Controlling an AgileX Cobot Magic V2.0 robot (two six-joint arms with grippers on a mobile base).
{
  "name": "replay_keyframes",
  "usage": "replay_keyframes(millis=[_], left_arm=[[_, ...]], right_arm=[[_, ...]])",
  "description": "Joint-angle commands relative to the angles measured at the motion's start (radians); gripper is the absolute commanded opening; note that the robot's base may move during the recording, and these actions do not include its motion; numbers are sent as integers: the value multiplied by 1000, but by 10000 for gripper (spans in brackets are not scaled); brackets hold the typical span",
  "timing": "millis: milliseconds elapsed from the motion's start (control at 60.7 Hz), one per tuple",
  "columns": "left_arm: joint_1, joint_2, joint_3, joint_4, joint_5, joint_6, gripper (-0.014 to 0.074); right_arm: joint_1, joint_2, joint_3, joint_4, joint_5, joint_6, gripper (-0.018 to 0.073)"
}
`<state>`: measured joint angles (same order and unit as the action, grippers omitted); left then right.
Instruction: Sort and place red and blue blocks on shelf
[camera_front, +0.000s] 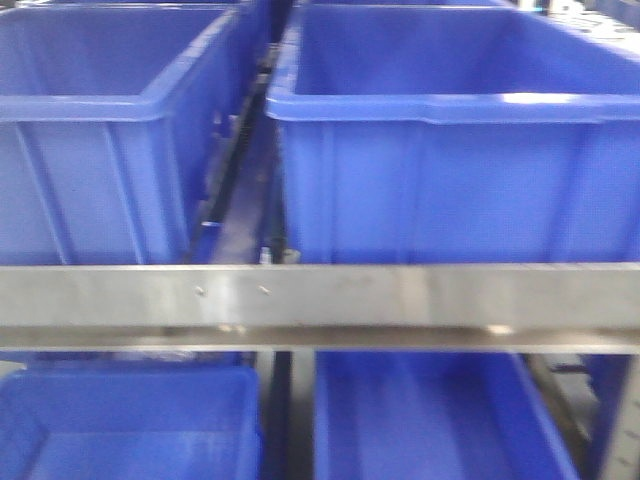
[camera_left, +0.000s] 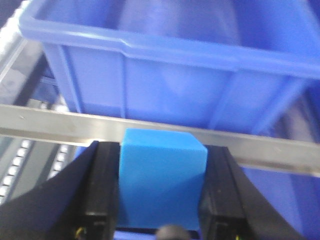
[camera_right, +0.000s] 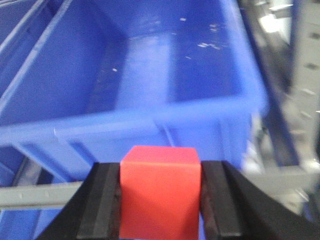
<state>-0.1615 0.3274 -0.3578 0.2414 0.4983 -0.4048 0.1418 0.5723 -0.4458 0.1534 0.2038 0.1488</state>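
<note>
left gripper (camera_left: 162, 167): fingers pressed on both sides of the blue block (camera_left: 161, 180), which we see just before the shelf rail (camera_left: 50, 127), blue bin (camera_left: 175, 85) behind. right gripper (camera_right: 160, 192): same clamp on the red block (camera_right: 160, 200), second bin (camera_right: 150, 90) beyond the rail.

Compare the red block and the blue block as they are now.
The red block sits in the right gripper; the blue block sits in the left gripper. The red block overlooks an open bin; the blue block faces a bin wall beyond the steel rail. Both are plain cubes, clamped squarely.
</note>
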Motion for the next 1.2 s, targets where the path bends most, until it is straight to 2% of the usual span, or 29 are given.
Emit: replay_keyframes(millis=[0, 1187], left_arm=[[-2, 6, -27, 9, -80, -3, 133], [-2, 6, -27, 9, -80, -3, 133]], right_arm=[[-4, -2, -29, -3, -90, -9, 55], [-4, -2, -29, -3, -90, -9, 55]])
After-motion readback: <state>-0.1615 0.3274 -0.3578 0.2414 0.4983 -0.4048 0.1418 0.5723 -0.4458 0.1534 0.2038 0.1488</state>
